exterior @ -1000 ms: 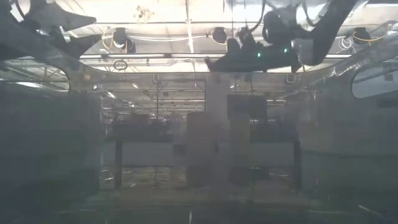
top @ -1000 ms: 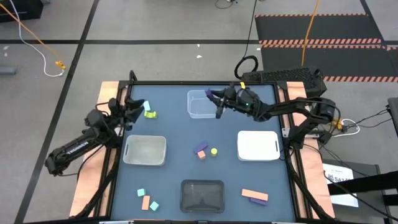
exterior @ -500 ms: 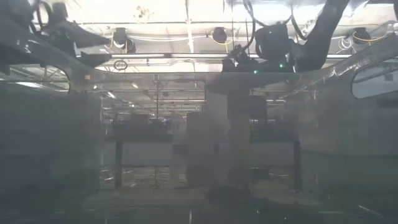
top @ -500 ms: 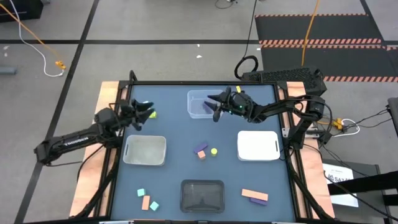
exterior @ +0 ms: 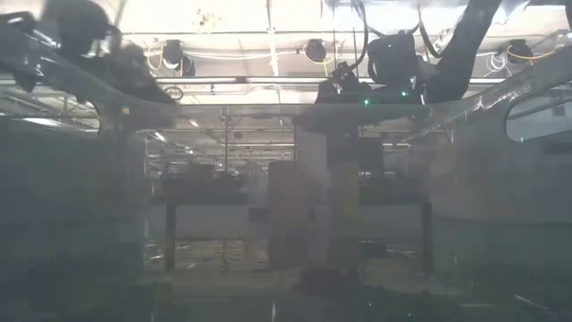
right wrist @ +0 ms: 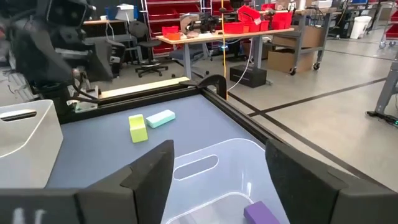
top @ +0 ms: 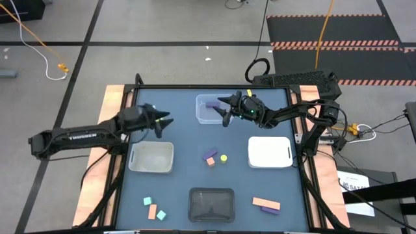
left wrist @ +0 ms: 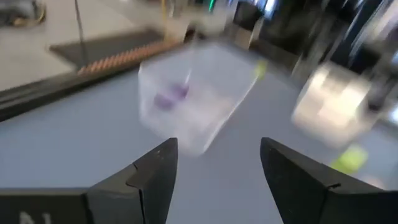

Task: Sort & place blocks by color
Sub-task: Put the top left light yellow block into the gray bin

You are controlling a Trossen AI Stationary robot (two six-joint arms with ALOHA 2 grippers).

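**Purple block in clear tray, both claws released**

Near edge: cyan and orange blocks (top: 153, 209), black tray (top: 210, 205), orange-and-purple bars (top: 266, 205). Mid-table: translucent tray (top: 151, 157), purple, orange, yellow blocks (top: 214, 157), white tray (top: 269, 152). Far side: left gripper (top: 164, 122) spread open, empty, above table beside translucent tray. Right gripper (top: 224, 110) released, fingers apart over clear tray (top: 209, 114); purple block (right wrist: 264, 213) lies inside. Yellow-green block (right wrist: 137, 128) and cyan block (right wrist: 160, 118) rest touching on table beyond.

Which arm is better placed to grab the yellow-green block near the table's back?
Probably left: its open hand is right by the yellow-green block; the right hand is over the clear tray.
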